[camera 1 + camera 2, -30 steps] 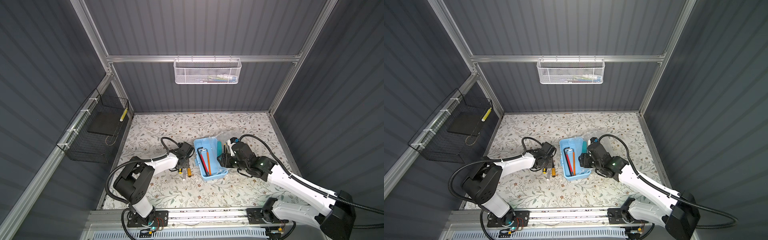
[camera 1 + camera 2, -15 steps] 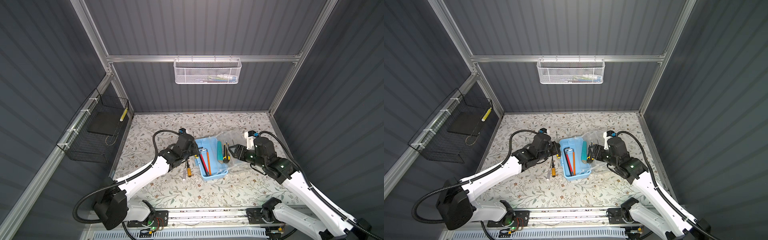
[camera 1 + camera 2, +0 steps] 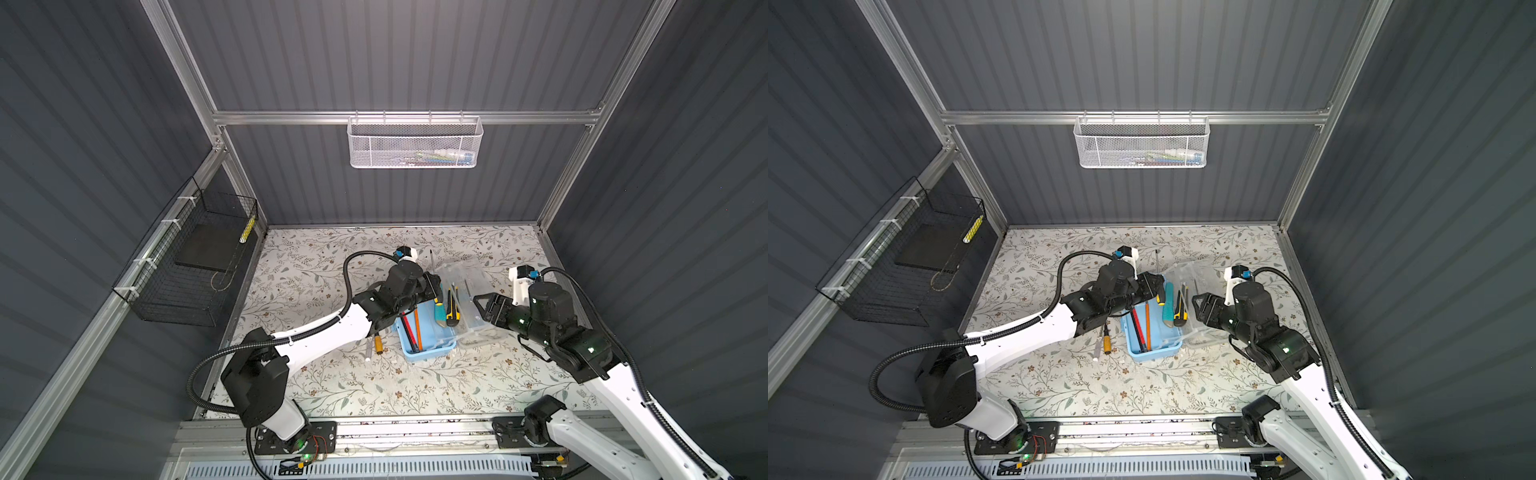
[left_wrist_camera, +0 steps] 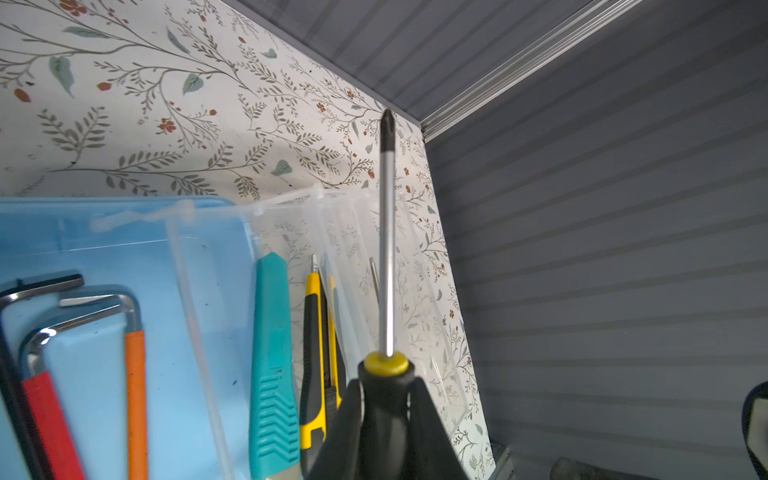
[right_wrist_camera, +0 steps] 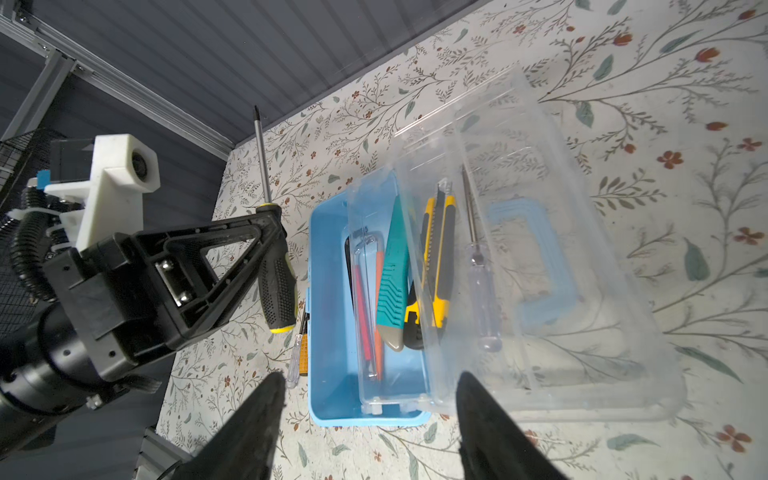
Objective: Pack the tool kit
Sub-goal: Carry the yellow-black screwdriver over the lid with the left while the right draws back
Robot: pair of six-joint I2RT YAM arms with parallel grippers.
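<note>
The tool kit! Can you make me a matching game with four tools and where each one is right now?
Tools
1. black-and-yellow screwdriver
2. hex keys
3. clear-handled screwdriver
4. orange-handled screwdriver

Places
A. on the table, beside the blue box
B. inside the blue box
C. held in the left gripper
D. lying in the open clear lid

Pairs: 1-C, 2-B, 3-D, 4-A

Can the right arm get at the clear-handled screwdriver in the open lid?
Probably yes. The right gripper is open and empty by the lid, nothing seems to cover the clear-handled screwdriver, and the left gripper is across the box.
</note>
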